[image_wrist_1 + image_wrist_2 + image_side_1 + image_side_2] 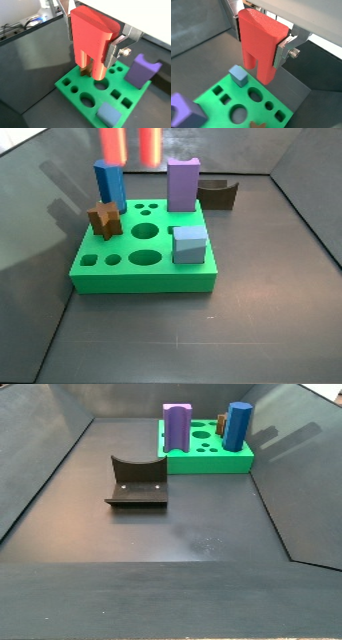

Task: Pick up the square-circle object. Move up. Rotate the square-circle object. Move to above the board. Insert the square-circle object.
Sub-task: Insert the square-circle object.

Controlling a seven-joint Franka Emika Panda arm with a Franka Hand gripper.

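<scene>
Above the bright green thick square board [75,80], the gripper [97,37] hangs with its silver fingers [282,51] pinching the solid upper body of the red-orange plastic square-circle object [259,40], whose two parallel legs point down, clear of the board's holes. On the board in a side view stand a blue pillar [110,183], a tall purple block [183,182], a brown star-shaped piece [104,219] and a grey-blue cube [190,244]. Beside the board, a dark brown curved holder [136,480] lies on the dark surface [187,534].

We see both wrist views close above the gripper [100,47] | both side views look down, sharing the board [140,273].
</scene>
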